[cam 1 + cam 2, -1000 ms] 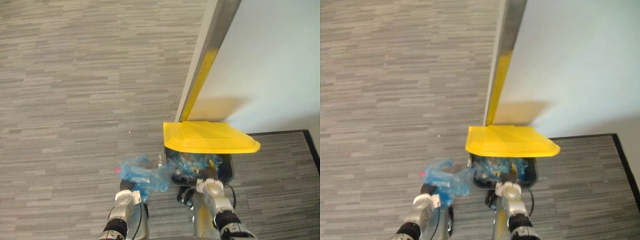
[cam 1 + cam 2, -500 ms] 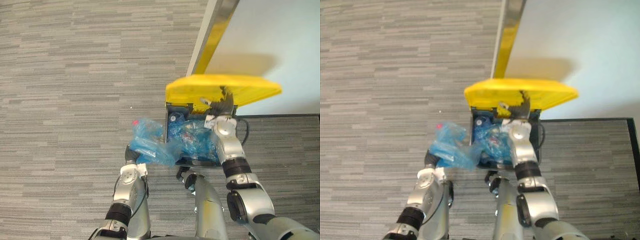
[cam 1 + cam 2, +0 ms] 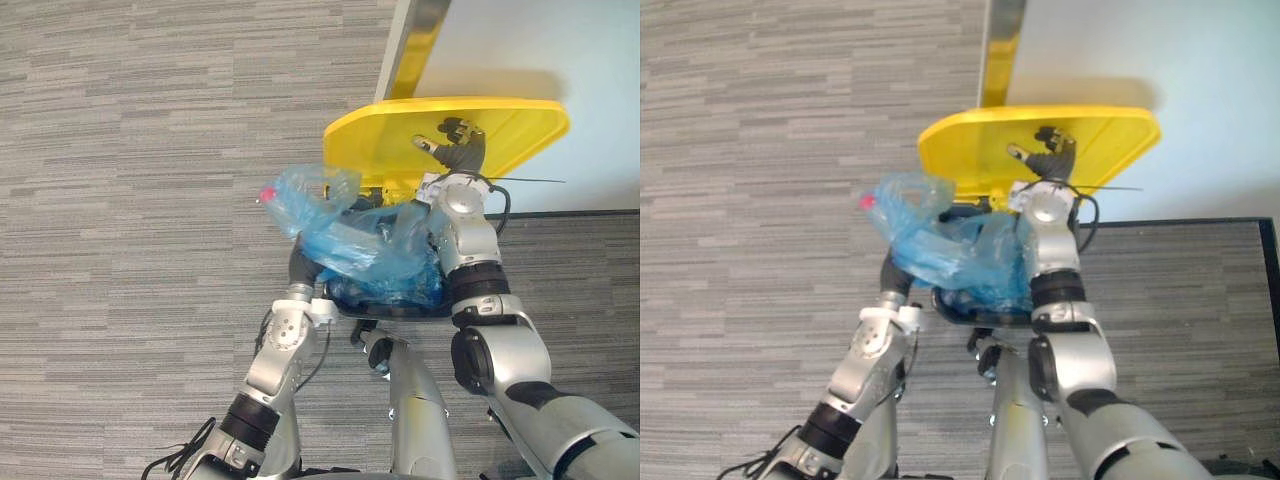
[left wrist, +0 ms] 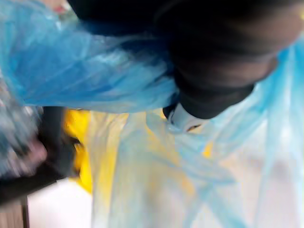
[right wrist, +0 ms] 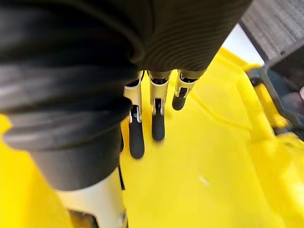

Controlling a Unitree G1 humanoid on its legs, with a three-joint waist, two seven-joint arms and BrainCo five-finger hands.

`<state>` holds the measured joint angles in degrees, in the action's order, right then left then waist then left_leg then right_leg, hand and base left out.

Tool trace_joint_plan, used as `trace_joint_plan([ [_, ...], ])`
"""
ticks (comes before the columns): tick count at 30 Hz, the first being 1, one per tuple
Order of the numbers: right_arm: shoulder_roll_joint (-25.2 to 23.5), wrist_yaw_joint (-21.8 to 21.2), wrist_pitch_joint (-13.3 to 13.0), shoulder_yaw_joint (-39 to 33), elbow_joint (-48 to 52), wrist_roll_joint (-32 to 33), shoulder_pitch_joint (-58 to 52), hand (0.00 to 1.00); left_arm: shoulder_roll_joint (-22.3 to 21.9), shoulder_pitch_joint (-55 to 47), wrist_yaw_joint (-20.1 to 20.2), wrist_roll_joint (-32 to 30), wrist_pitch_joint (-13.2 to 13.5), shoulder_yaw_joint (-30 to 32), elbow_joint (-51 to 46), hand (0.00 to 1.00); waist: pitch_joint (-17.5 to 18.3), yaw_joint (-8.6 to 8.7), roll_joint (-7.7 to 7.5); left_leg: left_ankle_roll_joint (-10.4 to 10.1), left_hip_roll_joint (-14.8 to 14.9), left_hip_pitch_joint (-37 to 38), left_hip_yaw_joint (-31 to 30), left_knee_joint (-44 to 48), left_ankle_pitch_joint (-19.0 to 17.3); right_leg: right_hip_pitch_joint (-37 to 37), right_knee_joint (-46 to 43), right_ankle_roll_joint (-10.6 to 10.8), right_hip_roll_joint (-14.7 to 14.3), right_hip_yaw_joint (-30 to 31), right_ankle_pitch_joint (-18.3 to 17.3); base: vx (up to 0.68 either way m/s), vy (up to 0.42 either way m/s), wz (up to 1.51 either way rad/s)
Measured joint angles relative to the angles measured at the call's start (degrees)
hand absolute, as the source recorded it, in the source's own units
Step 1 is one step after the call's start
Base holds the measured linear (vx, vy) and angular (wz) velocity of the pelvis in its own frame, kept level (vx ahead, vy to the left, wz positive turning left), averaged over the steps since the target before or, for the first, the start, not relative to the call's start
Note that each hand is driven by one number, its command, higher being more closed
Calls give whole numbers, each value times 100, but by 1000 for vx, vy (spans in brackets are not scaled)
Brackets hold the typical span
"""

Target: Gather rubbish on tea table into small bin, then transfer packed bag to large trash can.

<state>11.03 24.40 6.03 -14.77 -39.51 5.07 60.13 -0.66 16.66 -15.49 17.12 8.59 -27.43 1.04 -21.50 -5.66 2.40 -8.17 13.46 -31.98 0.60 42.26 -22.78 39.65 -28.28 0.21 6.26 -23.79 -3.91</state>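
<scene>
Lid (image 3: 520, 125) (yellow) held up by flat, straight-fingered right hand (image 3: 458, 152); left hand (image 3: 299, 267) under blue bag (image 3: 350, 245), grip unclear.

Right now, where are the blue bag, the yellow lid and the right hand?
blue bag (image 3: 350, 245): left eye view, bulging middle.
yellow lid (image 3: 372, 150): left eye view, bare left part.
right hand (image 3: 463, 155): left eye view, dark cover.

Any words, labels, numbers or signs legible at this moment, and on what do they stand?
None can be read.
Yellow lid, with the right hand against it: plain, no print.
Blue bag: no print shows; its contents are too blurred to tell.
Wall and carpet: no signs.
</scene>
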Motion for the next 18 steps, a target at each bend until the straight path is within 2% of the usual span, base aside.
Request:
trace_joint_plan([
  [4,0,5,-3,-385,-398,-3,433,0,-38,457,20,-10,0,-407,-33,100,-4,69,8,-13,10,67,-93,-152,114,-178,277,-110,-74,-104,97,-69,-22,8],
  [9,-40,-24,-3,-438,-406,-2,524,0,-192,918,-72,-259,-7,-497,130,100,-4,75,8,-15,25,96,-33,-291,191,-193,472,-113,-136,-83,209,-59,-17,-5],
  [12,-99,-29,-2,-461,-406,0,616,0,-311,1322,-123,-460,-18,-459,730,100,-5,89,6,-23,82,69,11,-319,211,-192,634,-124,-221,-75,287,-53,-22,-9],
  [15,-220,-29,-3,-431,-406,2,796,0,-396,1709,-184,-516,-185,-275,1559,100,-11,157,-5,-14,139,-24,73,-321,217,-156,872,-160,-339,-34,423,-55,-9,-17],
  [18,-243,-17,-33,-265,-397,3,857,0,-477,1884,-214,-587,-295,-62,2148,100,-35,243,-45,-15,170,-86,160,-313,216,-56,890,-104,-364,37,471,-38,2,-13],
])
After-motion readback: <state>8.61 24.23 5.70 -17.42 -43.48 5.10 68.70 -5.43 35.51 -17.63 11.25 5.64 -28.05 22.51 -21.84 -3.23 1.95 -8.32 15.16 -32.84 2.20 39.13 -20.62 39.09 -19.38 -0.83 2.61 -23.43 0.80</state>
